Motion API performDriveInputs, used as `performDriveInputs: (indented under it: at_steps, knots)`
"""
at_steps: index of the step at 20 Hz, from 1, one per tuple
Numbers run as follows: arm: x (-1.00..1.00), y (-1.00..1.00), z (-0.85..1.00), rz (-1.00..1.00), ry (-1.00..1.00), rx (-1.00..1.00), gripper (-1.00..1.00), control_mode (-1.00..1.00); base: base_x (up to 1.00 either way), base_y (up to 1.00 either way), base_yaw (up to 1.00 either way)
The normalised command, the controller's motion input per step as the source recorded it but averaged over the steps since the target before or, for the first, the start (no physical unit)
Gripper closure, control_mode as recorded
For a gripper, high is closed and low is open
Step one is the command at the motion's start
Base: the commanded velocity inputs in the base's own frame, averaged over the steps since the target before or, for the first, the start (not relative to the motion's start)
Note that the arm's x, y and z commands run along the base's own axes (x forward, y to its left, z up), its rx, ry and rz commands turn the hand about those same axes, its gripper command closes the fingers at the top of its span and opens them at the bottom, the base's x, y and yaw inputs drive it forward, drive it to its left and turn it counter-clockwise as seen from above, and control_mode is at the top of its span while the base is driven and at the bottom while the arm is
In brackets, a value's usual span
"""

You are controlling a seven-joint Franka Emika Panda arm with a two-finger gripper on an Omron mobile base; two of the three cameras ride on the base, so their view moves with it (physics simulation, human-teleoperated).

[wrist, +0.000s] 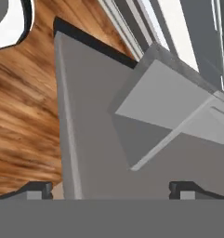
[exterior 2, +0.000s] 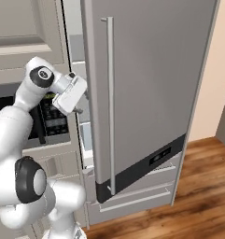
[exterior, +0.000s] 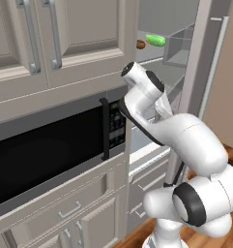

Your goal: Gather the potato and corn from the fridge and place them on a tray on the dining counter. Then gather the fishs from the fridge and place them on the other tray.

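Warm wood-plank flooring (exterior 2: 202, 186) and pale panelled cabinets (exterior: 65, 38) frame our spot in this kitchen, parked close in front of the tall pale grey fridge (exterior 2: 146, 84) with its door swung open beside us.

Our tool (wrist: 111, 188) has its two dark tips standing wide apart with nothing between them, and it looks down along the inner face of the grey door (wrist: 90, 153) and a grey door bin (wrist: 164, 102). In the right base view the white hand sits tucked in the gap between the door's edge and the black-fronted microwave (exterior: 40, 155), near the long thin silver bar handle (exterior 2: 109, 107).

Further out and higher, the bright light-green oblong corn (exterior: 155, 40) lies on an upper fridge shelf (exterior: 159, 60), with the small tan-brown potato (exterior: 140, 44) just beside it. We see no tray and no dining surface from here, and we cannot make out the fish.

Our worry is clearance: the hand is low and close to the door, so we judge that lifting toward the shelf could knock the wrist against the door edge or the bin. The two vegetables lie so close that reaching for one could nudge the other along or off the shelf. The rounded potato may also roll out of the grip.
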Motion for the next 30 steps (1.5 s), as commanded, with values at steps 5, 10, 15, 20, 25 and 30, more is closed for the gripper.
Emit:
performDriveInputs:
  at_steps: [5, 10, 15, 20, 25, 30]
  knots:
    - [0.11, -0.39, 0.26, -0.01, 0.28, -0.16, -1.0, -1.0, 0.0, 0.0, 0.0]
    - [-0.28, -0.86, 0.2, 0.0, 0.24, -0.03, -1.0, -1.0, 0.0, 0.0, 0.0]
    - [-0.98, -1.0, 0.08, 0.01, 0.07, 0.0, -1.0, -1.0, 0.0, 0.0, 0.0]
    - [-0.97, -1.0, 0.01, 0.14, 0.0, -0.05, -1.0, -1.0, 0.0, 0.0, 0.0]
    - [-0.39, -1.0, 0.0, 0.25, 0.02, -0.15, -1.0, -1.0, 0.0, 0.0, 0.0]
    - [-0.05, -1.0, -0.12, 0.29, 0.01, -0.12, -1.0, -1.0, 0.0, 0.0, 0.0]
